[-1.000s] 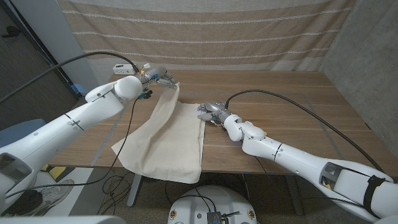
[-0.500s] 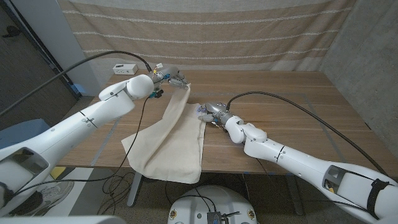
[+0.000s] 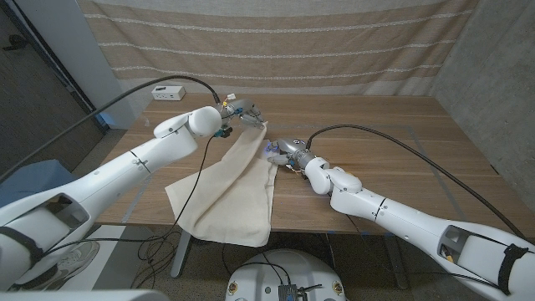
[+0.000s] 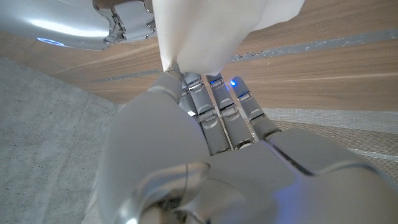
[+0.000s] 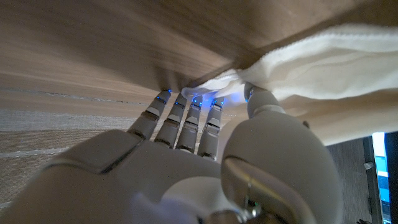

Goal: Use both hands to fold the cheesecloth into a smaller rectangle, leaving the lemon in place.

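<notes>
The cream cheesecloth (image 3: pixel 238 180) runs from the table's middle down over the front edge, where it hangs. My left hand (image 3: pixel 244 112) holds one corner raised above the table at the back. In the left wrist view its fingers (image 4: pixel 214 109) pinch the cloth (image 4: pixel 205 31). My right hand (image 3: pixel 284 150) is low on the table at the cloth's right edge. In the right wrist view its thumb (image 5: pixel 267 106) and fingers pinch a bunched fold of cloth (image 5: pixel 323 56) against the wood. The two hands are a short way apart. I see no lemon.
A small white box (image 3: pixel 167 92) stands at the back left of the wooden table (image 3: pixel 376 125). A striped curtain (image 3: pixel 276 42) hangs behind it. Black cables trail off both arms, the left one across the cloth. My right hand (image 4: pixel 124 25) appears in the left wrist view too.
My left hand has carried the raised cloth corner to the right, closer to my right hand, and the cloth has narrowed and drawn after it. The right hand has barely moved.
</notes>
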Controlling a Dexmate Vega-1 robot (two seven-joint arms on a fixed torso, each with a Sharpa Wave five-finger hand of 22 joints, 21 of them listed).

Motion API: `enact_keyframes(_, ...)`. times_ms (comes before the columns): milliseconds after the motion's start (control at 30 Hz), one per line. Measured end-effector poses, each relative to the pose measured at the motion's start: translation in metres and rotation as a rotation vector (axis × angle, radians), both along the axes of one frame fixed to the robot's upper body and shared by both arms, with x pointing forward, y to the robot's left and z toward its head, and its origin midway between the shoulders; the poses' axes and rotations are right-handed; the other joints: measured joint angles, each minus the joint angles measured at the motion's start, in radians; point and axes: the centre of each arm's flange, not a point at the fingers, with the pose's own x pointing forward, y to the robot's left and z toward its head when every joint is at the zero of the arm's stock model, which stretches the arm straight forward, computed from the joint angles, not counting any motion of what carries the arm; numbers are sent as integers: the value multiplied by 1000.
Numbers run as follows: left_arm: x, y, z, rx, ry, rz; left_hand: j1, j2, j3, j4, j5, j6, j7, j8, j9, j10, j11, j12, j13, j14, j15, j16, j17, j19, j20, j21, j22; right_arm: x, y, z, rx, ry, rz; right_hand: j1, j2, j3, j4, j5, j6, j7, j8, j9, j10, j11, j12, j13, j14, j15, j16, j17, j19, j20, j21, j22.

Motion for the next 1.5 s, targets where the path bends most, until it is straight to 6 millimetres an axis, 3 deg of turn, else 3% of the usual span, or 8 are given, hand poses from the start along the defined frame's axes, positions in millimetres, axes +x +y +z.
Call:
enact_keyframes(100,5,-12,-9,27,26,-10,-14,32,-2,24,0,-68,-7,-36,-5,-74,5,-55,131,-44,8,-44,-27,-31,7,17,-1,-1,-1,0,2,-3,2,0,0,0,0,0,0,0,-4,0,0,0,0,0,0,0,0,0,0,0,0,0)
enact_keyframes(167,7,-15,-12,39,37,-13,-41,46,-10,38,1,-129,-18,-69,-21,-153,24,-117,112,-89,17,-77,-49,-65,14,18,-3,-1,-1,1,3,-5,2,0,0,0,0,0,0,0,-4,0,0,0,0,0,0,0,0,0,0,0,0,0)
enact_keyframes(300,10,-22,-17,71,73,-25,-139,8,-33,63,-8,-247,-31,-132,-45,-273,77,-222,54,-179,32,-138,-89,-124,32,19,-14,-3,-3,3,7,-12,3,0,0,-2,2,0,0,0,-6,0,0,0,-6,0,0,0,-3,0,0,0,1,0)
enact_keyframes(433,11,-27,-21,89,117,-52,-224,-19,-56,86,-12,-370,-43,-176,-62,-362,100,-301,7,-255,40,-186,-124,-187,52,11,-30,-4,-5,6,11,-19,2,0,0,-4,4,0,0,0,-8,0,0,0,-9,0,0,0,-4,0,2,1,12,8)
enact_keyframes(700,7,-35,-26,87,159,-116,-322,-34,-89,112,-12,-523,-55,-185,-68,-510,125,-390,-37,-368,70,-221,-145,-248,84,-18,-54,-7,-9,14,24,-33,2,0,0,-4,4,4,-22,-4,-19,0,-26,15,-19,0,-8,0,-8,0,3,11,7,6)
enact_keyframes(733,8,-24,-23,72,156,-104,-328,-41,-89,112,-12,-530,-55,-185,-68,-517,124,-391,-39,-374,71,-221,-147,-248,84,-20,-54,-8,-12,18,34,-54,-10,-5,5,-4,4,4,-32,-6,-23,0,-38,15,-23,0,-10,-2,-12,0,2,12,7,6)
enact_keyframes(1267,-12,-4,-23,15,82,-89,-338,-31,-94,116,-12,-531,-57,-180,-68,-517,124,-391,-46,-366,63,-221,-147,-247,83,-20,-54,-27,-33,47,111,-163,-38,-5,29,9,8,4,-70,-5,-30,2,-81,19,-32,0,-29,0,-22,5,-9,12,7,6)
enact_keyframes(1500,-27,10,-26,26,12,16,-365,-38,-101,108,-12,-523,-50,-164,-68,-477,108,-374,-48,-295,46,-182,-140,-147,60,18,-54,-35,-41,50,138,-188,-53,-7,41,17,8,4,-70,-5,-30,2,-81,19,-32,0,-29,0,-22,5,-9,12,8,6)
